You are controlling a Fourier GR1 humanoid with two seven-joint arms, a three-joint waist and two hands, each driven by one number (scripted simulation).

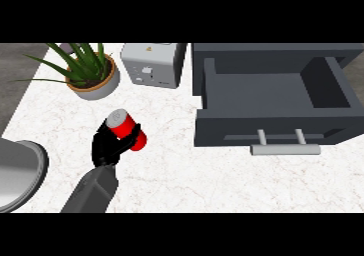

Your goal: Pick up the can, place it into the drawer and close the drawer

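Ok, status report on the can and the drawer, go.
Left hand shut on the can, left of the drawer. Right hand not in view. Drawer open, nothing seen inside. Nothing on the counter between can and drawer.

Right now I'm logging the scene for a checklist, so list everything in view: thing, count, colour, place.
can: one, red with a grey top, left of centre on the counter, tilted, in the hand's fingers.
drawer: one, dark grey, open, upper right, nothing showing inside; pale grey bar handle on its front.
potted plant: one, green leaves in a tan pot, upper left.
appliance: one, light grey box, top centre, between plant and drawer.
round metal object: one, grey, at the left edge, partly out of view.
counter: one, white marbled.
left hand: one, black on a grey forearm, curled round the can.
right hand: not in view.
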